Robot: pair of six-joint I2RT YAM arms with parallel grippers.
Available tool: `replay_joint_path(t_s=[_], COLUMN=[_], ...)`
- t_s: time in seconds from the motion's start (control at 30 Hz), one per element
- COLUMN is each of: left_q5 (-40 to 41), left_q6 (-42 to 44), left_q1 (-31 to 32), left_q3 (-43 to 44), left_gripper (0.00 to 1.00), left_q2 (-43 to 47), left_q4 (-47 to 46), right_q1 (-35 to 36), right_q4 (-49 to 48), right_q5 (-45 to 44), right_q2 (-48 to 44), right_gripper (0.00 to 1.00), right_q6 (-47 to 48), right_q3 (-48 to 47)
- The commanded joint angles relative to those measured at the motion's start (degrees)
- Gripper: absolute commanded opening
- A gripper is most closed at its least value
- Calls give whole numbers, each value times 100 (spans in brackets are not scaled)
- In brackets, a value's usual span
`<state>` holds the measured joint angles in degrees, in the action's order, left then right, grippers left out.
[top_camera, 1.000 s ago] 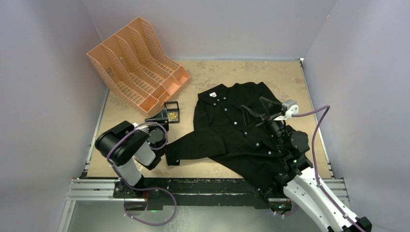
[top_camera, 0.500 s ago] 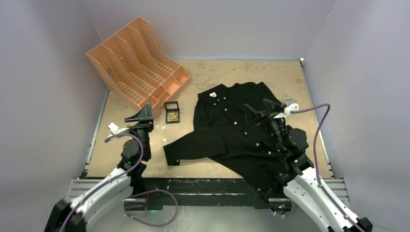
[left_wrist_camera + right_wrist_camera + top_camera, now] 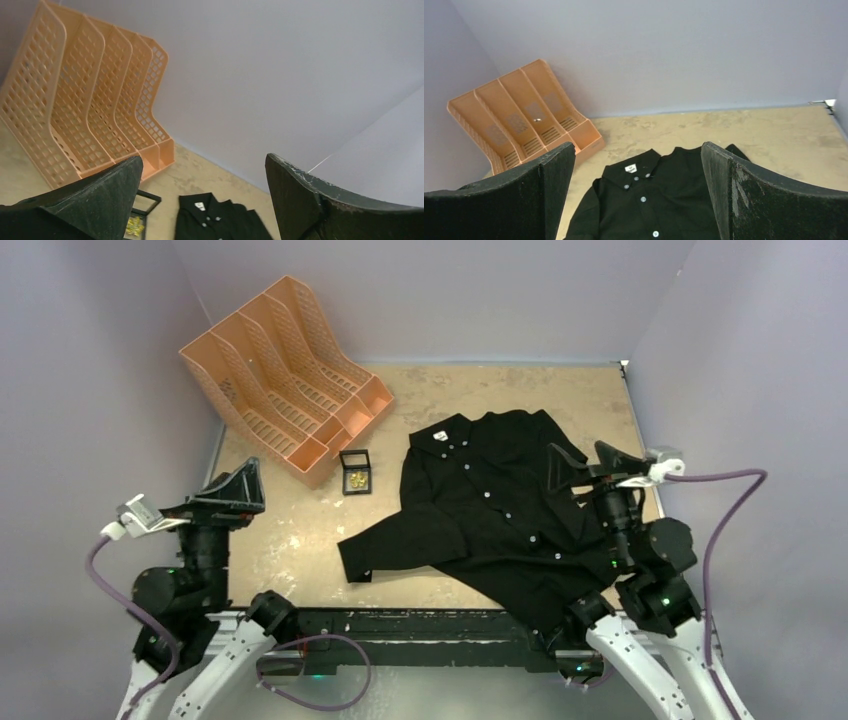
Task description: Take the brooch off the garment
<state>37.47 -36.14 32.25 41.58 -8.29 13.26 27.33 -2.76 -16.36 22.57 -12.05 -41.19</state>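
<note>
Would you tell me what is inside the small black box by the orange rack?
The gold brooch lies inside the black box. Whatever is beneath the brooch is covered, and its details are too small to tell.

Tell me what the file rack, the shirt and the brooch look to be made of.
File rack: moulded plastic, peach, smooth; stiff walls pierced with a regular grid.
Shirt: black cloth, matte; it lies in soft folds.
Brooch: gold-coloured, probably metal, but too small here to be sure.

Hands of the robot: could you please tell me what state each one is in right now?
Left hand: open, holding nothing.
Right hand: open, holding nothing.
</note>
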Motion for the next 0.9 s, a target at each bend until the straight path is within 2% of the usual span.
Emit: replay_joint_path(t_s=[0.0, 0.1, 0.2, 0.3, 0.6, 0.87], left_q5=[-610, -510, -455, -255, -632, -670], left_q6=[1697, 2093, 2409, 2477, 2520, 2668], left_q1=[-33, -35, -36, -39, -35, -35], left_q3=[873, 1105, 975, 1020, 190, -140], left_gripper=[91, 91, 91, 93, 93, 94], left_q2=[51, 311, 783, 657, 806, 812], left_q4=[1409, 1656, 1618, 1915, 1188, 907], right_q1=[22, 18, 18, 18, 18, 20], right_q4=[1161, 1433, 1410, 1291, 844, 745], right_q5=[-718, -1030, -1262, -1438, -1768, -1794], right_q2=[-196, -404, -712, -1080, -1925, -1925], right_gripper=[98, 98, 98, 98, 98, 98], right_q6=[226, 465, 720, 834, 800, 794], right_q3=[-526, -560, -354, -94, 503, 624])
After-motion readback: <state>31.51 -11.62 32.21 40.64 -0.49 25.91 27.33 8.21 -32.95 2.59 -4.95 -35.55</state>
